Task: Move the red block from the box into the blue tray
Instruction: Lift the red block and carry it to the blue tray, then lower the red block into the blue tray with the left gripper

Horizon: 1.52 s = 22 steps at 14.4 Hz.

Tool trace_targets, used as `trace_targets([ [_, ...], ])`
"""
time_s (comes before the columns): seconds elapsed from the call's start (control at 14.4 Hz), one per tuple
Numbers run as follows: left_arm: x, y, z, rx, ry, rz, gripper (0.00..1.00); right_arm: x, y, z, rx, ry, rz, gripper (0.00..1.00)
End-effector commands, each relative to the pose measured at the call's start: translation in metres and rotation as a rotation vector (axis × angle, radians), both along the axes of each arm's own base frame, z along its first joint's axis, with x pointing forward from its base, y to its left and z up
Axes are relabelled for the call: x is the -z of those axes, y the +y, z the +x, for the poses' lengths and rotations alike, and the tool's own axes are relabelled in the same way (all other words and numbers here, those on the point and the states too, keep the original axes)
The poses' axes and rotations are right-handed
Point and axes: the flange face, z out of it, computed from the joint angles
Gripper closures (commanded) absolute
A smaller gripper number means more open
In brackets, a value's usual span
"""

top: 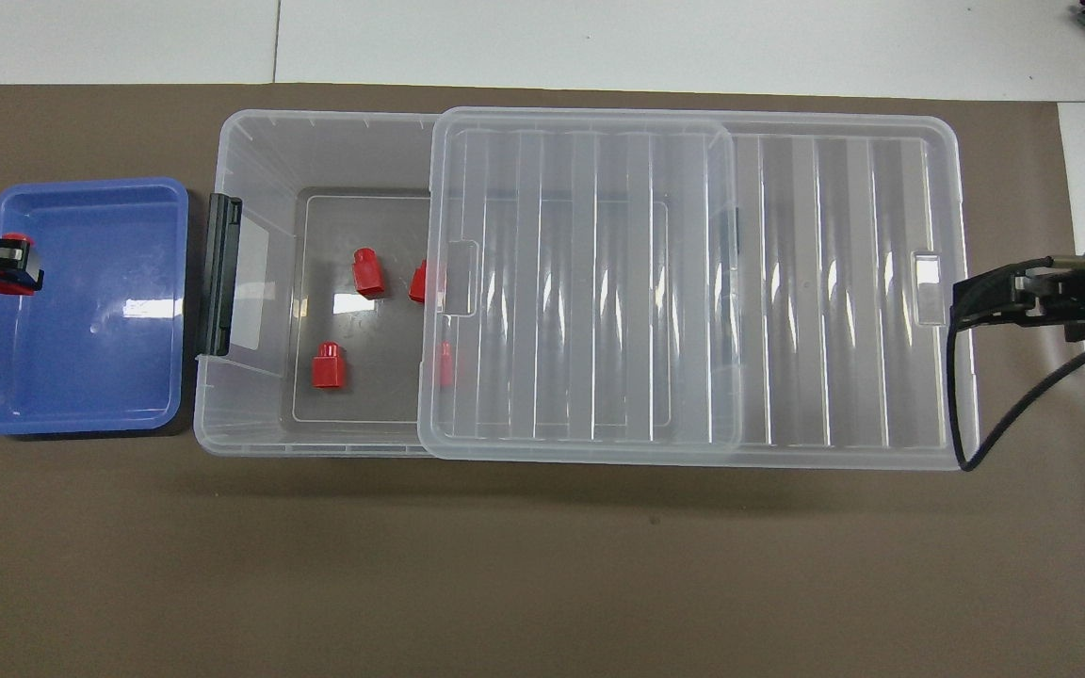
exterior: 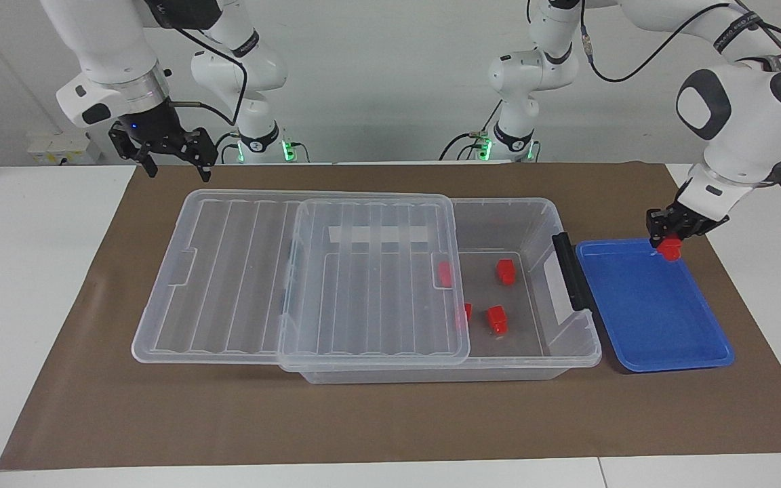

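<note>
Left gripper (exterior: 668, 240) fingers clamp your red block (exterior: 669, 249) over blue tray (exterior: 655, 325) corner: light, rigid, slick; hold flat sides. Right gripper (exterior: 173, 163) waits, fingers open.

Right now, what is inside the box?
Four red blocks lie in the box: two in the open part, two partly under the slid-back lid. The lid is clear; nothing else shows beneath it.
</note>
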Motion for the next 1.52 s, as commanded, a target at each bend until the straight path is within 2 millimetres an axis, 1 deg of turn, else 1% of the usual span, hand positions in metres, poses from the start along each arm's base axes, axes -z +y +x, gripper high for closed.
trace_targets([
  [0.0, 0.05, 0.019, -0.016, 0.004, -0.065, 0.009, 0.91, -0.001, -0.002, -0.001, 0.02, 0.005, 0.002, 0.0],
  [0.28, 0.1, 0.018, -0.022, 0.005, -0.085, 0.004, 0.91, 0.0, -0.002, 0.0, 0.019, 0.007, 0.002, 0.0],
  [0.42, 0.123, 0.021, -0.03, -0.016, -0.052, -0.01, 0.91, -0.001, -0.002, -0.001, 0.019, 0.005, 0.002, 0.0],
  [0.48, 0.14, 0.02, -0.035, -0.023, -0.038, -0.021, 0.91, 0.0, -0.002, 0.0, 0.019, 0.007, 0.002, 0.0],
  [0.62, 0.151, 0.019, -0.034, -0.029, -0.089, -0.02, 0.91, 0.0, -0.003, 0.0, 0.022, 0.007, 0.002, 0.0],
  [0.69, 0.157, 0.021, -0.032, -0.032, -0.097, -0.02, 0.91, 0.0, -0.003, 0.0, 0.022, 0.005, 0.002, 0.0],
  [0.76, 0.162, 0.028, -0.03, -0.041, -0.111, -0.018, 0.91, 0.0, -0.003, 0.0, 0.023, 0.005, 0.002, 0.0],
  [0.9, 0.184, 0.03, -0.025, -0.049, -0.122, -0.019, 0.91, -0.001, -0.003, -0.001, 0.026, 0.003, 0.002, 0.0],
  [1.04, 0.192, 0.024, -0.023, -0.052, -0.12, -0.023, 0.91, -0.001, -0.003, -0.001, 0.026, 0.003, 0.002, 0.0],
  [1.45, 0.2, 0.022, -0.023, -0.122, -0.125, -0.03, 0.9, 0.001, -0.004, 0.0, 0.026, 0.006, 0.001, 0.0],
])
